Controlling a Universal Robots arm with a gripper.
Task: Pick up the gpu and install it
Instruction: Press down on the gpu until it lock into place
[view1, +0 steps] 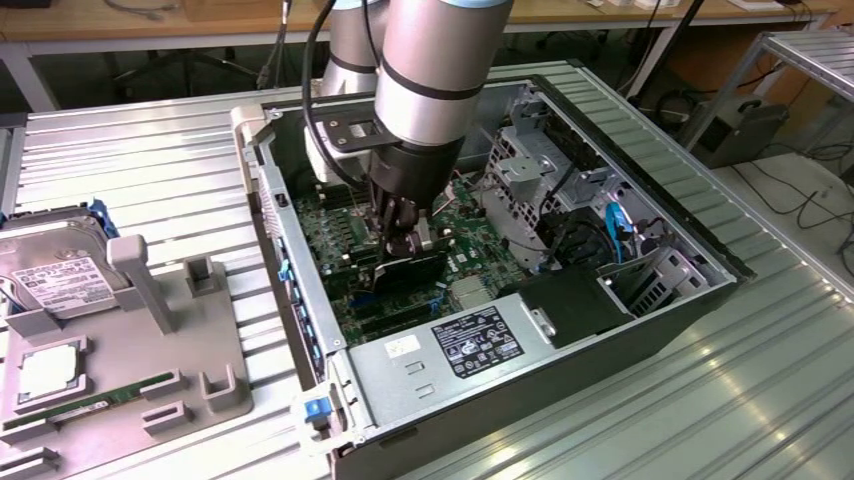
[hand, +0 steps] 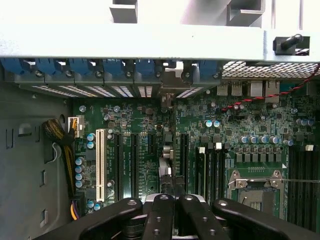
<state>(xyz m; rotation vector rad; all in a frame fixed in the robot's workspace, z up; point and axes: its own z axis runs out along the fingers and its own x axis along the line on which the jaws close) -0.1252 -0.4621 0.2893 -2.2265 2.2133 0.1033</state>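
The gpu is a thin black card standing on edge on the green motherboard inside the open computer case. My gripper comes straight down from above and is shut on the card's upper edge. In the wrist view the gpu appears edge-on as a narrow strip. It runs from between the black fingers of my gripper toward the blue-clipped rear slot covers. The card lies along the black expansion slots, beside the white slot.
A grey parts tray at the exterior view's left holds a silver hard drive, a green RAM stick and a processor. Inside the case are the power supply, drive cage and blue cables. The processor socket is open.
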